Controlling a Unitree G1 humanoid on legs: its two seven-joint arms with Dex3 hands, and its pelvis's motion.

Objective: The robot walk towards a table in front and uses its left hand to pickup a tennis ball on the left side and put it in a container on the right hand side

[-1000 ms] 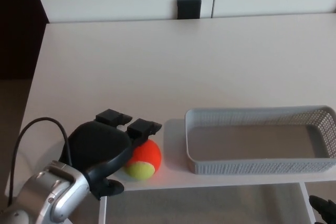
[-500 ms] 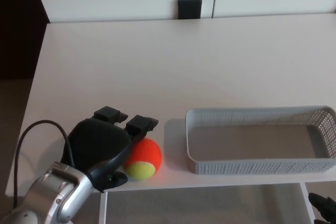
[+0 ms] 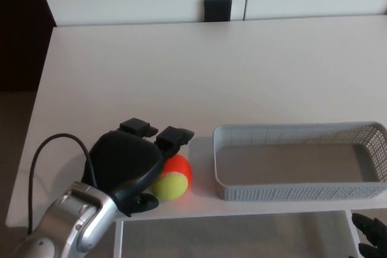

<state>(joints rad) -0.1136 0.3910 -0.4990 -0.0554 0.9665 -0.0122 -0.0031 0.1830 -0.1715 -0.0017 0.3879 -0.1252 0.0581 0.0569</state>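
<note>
From the head camera we are looking down on a white table (image 3: 181, 77), where the robot's left hand (image 3: 130, 164), still open, is nudging the tennis ball (image 3: 171, 179) to the right at the near edge, just left of the container (image 3: 290, 193). Its two thick fingers (image 3: 175, 138) are standing apart beyond the ball while the thumb is at its left side, so the ball is only resting against the open hand at table level. We are judging this to be a push before the grasp, with the lift not yet made. To do it well, the hand is going to need an even squeeze across the ball's widest part, a rise clear of the container's left wall before any travel right, and a low release over the middle, since a ball dropped from high is likely to bounce out. The ball is round and felt-covered, half orange, half yellow-green. The container is a shallow grey plastic basket with mesh walls and rounded corners, lying empty. The table is looking smooth and matte, the hand matte black with blocky tips, the forearm (image 3: 72, 225) silver and glossy, a black cable (image 3: 37, 160) looping beside it. The right hand (image 3: 370, 234) is barely showing at the near right; we cannot tell whether it is open or closed.
</note>
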